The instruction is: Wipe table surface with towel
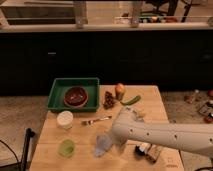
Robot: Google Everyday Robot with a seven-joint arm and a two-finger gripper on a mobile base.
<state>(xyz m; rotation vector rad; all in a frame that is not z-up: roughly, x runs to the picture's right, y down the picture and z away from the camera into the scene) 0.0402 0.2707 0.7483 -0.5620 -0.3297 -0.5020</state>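
Observation:
A crumpled pale blue-grey towel [103, 144] lies on the wooden table [80, 132] near its front middle. My white arm reaches in from the right, and its end sits right over the towel's right side. My gripper [118, 143] is at the towel, mostly hidden under the arm's white housing.
A green tray [56, 95] holding a dark red bowl [75, 96] stands at the back left. A white cup [65, 119], a green cup [66, 147], a fork [96, 120], a pinecone-like thing [109, 99], an orange fruit [119, 90], a green pepper [130, 100] and small packets [148, 150] lie around.

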